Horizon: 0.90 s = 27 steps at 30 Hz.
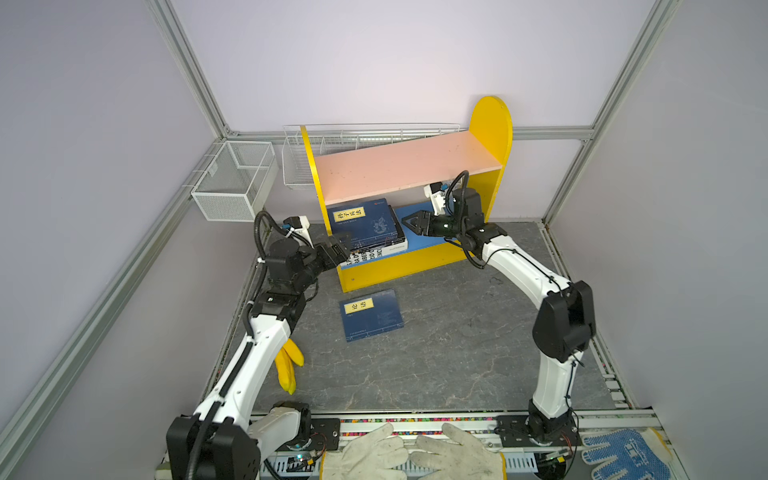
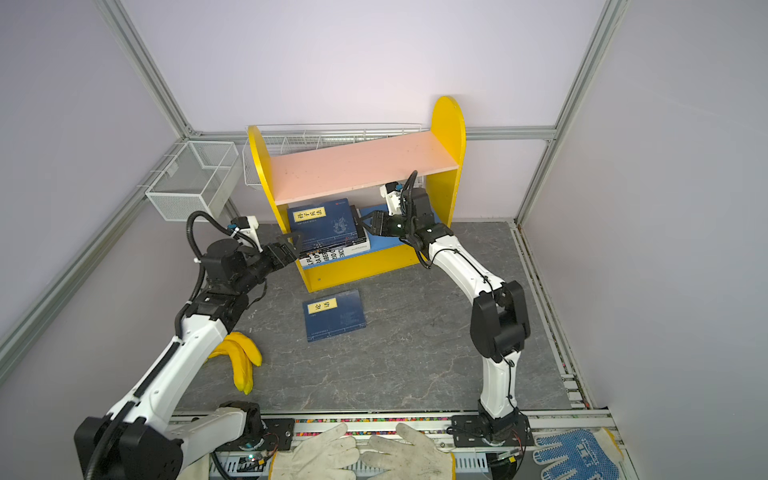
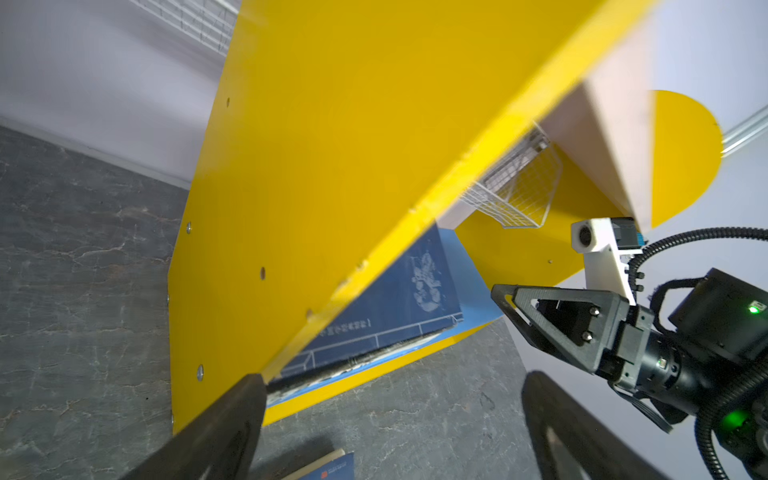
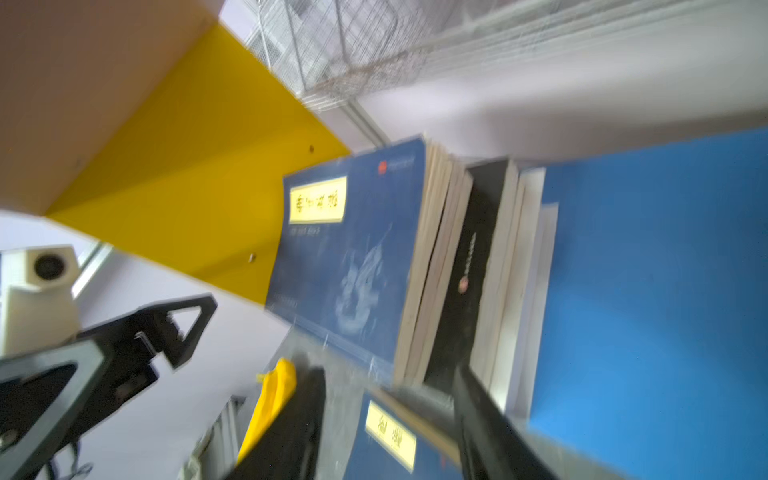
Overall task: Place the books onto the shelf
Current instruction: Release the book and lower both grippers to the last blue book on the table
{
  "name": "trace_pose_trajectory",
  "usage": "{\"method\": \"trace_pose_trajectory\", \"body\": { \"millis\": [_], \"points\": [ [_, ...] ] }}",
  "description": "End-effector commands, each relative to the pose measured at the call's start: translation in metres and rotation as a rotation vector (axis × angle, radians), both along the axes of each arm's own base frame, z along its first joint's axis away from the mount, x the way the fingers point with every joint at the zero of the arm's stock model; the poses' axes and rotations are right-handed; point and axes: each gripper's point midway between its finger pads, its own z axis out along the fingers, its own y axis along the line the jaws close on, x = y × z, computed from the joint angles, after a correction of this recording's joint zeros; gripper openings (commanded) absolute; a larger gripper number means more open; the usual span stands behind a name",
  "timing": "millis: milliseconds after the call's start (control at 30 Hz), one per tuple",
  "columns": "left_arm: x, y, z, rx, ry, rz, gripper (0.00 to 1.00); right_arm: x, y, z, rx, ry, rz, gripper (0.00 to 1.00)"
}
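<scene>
Navy, black and white books lie stacked flat on the shelf, on its blue board, flanked by the left gripper and right gripper, both with jaws parted and empty, seemingly to square the stack, while one navy book waits on the table

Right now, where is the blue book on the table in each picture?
Both top views: the loose book lies flat, before the yellow shelf.
Left wrist: just its corner, between the fingers of the left gripper.
Right wrist: blurred, between the fingers of the right gripper.
Shared landmark: the yellow shelf.
</scene>
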Motion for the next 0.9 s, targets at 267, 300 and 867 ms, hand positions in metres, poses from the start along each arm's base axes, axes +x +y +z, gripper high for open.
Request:
{"method": "trace_pose_trajectory", "body": {
  "millis": [267,300,867],
  "points": [
    [-0.081,0.030,-0.133,0.006,0.361,0.121,0.95,-0.081,-0.035,-0.081,-0.134,0.109,-0.105,0.67],
    [-0.086,0.031,-0.146,-0.006,0.387,0.130,0.95,-0.089,-0.035,-0.095,-0.155,0.135,-0.108,0.69],
    [-0.105,0.023,-0.250,-0.071,0.595,0.166,0.94,-0.126,0.016,-0.260,-0.316,0.412,-0.063,0.73]
  ]
}}
